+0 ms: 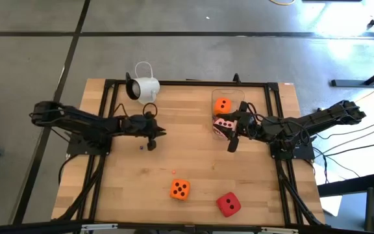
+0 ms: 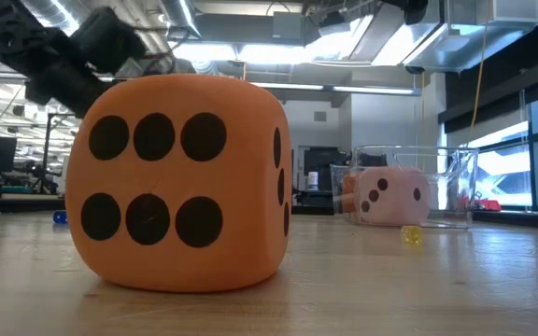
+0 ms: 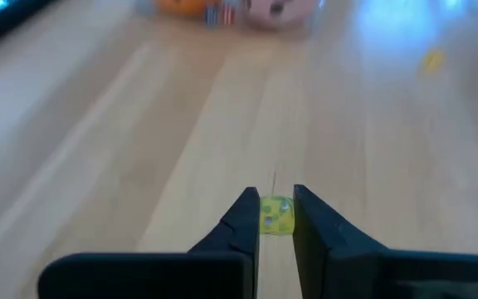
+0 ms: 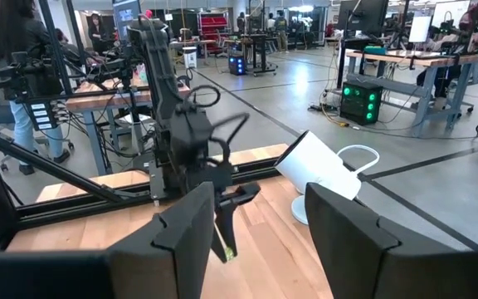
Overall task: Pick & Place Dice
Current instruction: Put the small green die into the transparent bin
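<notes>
Both arms reach in over the middle of the table, grippers pointing toward each other.

The left arm stretches in from the table's left edge, its left gripper point(image 1: 152, 136) low over the left-centre of the table, fingers point(image 3: 241, 218) drawn close together with only a narrow gap. The right arm extends in from the right edge, bent at the elbow, its right gripper point(image 1: 233, 138) right of centre, its two fingers point(image 4: 191, 224) partly open.
</notes>
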Controlling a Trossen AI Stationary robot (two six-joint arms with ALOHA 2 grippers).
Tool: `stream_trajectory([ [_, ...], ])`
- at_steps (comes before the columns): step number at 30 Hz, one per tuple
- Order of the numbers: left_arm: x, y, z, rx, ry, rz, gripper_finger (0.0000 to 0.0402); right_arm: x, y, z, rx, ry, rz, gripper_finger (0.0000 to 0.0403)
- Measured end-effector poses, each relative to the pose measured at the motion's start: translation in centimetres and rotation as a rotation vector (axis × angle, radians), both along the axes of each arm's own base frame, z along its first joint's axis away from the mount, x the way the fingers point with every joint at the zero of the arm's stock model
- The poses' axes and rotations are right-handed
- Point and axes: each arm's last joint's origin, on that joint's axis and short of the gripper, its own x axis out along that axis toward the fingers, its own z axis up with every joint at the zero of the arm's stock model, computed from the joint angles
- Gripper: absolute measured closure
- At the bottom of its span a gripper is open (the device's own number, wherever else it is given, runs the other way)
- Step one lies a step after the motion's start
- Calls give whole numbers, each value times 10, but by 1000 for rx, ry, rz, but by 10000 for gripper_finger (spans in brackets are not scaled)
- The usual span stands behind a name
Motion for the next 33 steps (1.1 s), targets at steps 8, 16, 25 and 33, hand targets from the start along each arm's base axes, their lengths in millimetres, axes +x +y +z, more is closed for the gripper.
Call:
stream_trajectory([
  [8, 20, 3, 43, 188, -173, -61, 373, 0, 0, 0, 0, -1, 0, 213],
  [16, 47, 18, 86, 367, -306, -54, 373, 0, 0, 0, 1, -2, 0, 213],
  [25, 104, 44, 95, 408, -357, -135, 373, 0, 0, 2, 5, -18, 0, 213],
  [33, 169, 72, 82, 400, -349, -153, 373, 0, 0, 3, 8, -28, 0, 213],
])
